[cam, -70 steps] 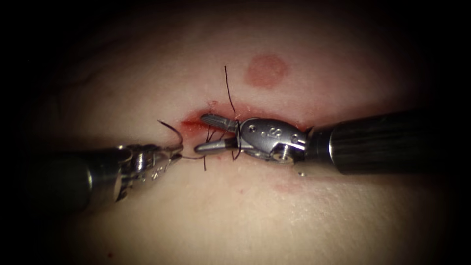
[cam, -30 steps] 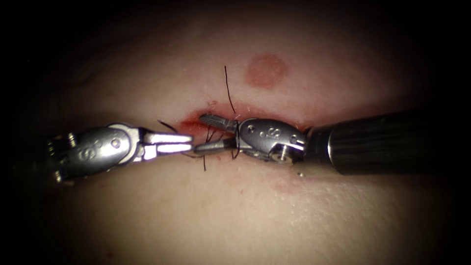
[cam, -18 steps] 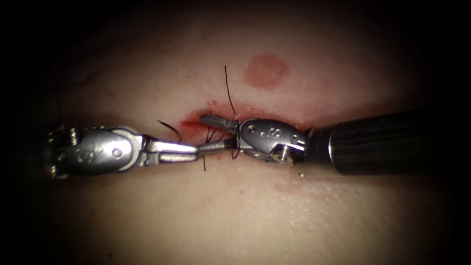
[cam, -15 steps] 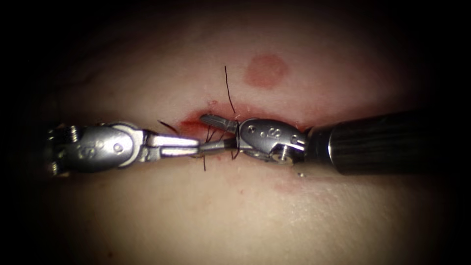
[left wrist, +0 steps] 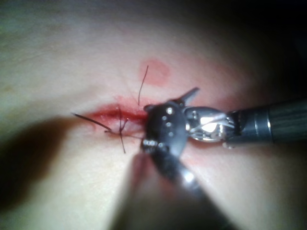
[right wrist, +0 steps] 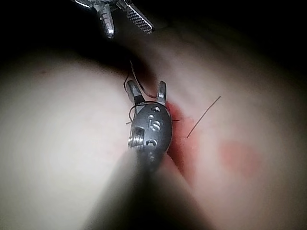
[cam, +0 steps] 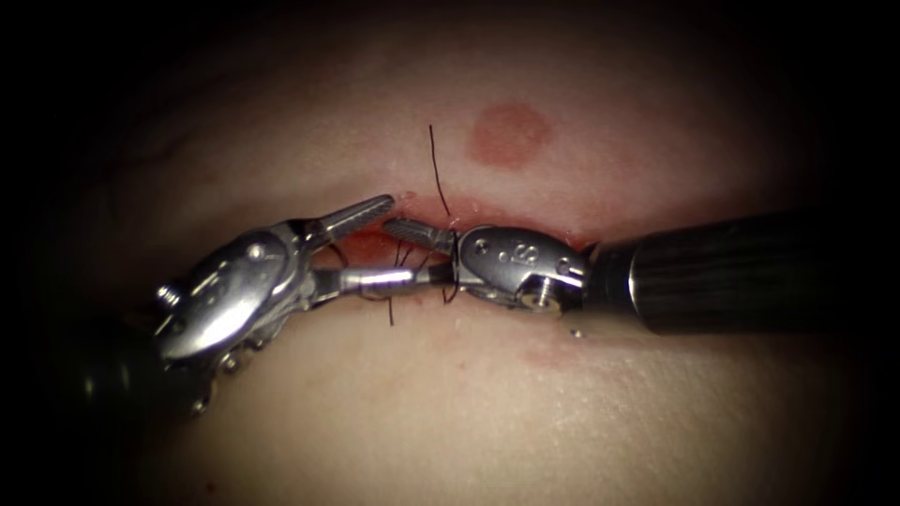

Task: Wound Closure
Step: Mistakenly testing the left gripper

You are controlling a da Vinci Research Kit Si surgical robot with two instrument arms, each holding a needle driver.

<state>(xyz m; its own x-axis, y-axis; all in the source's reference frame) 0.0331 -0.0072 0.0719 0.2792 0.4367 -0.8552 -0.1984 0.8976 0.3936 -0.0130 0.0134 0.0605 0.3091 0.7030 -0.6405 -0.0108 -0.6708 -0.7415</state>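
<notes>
Opened wide since a moment ago, the left end effector (cam: 389, 242) grips nothing beside the knotted thread (cam: 437, 178) at mid-frame; the right end effector (cam: 405, 253) gapes too, a curved needle lying at the wound's left end.

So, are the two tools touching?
Apart. The right wrist view shows a gap between the left tool and the right tool; both stand open, gripping nothing.
</notes>
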